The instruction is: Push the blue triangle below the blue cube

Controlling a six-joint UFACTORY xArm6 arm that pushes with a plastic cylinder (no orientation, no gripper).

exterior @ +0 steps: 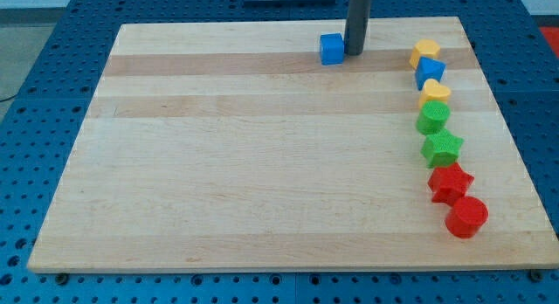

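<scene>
near the table's top edge, my tip [355, 52], a bare rod with no claw to open, touches the blue cube [331, 49]; the blue triangle [430, 72] sits near the right edge.

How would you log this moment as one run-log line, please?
tip: touching blue cube, its right | blue triangle: right column, unmoved | step: pending

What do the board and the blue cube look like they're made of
The board looks like pale wood with a smooth finish: lengthwise planks and grain show. The blue cube, just left of my tip, looks like matte plastic, evenly coloured, though that is uncertain.
</scene>
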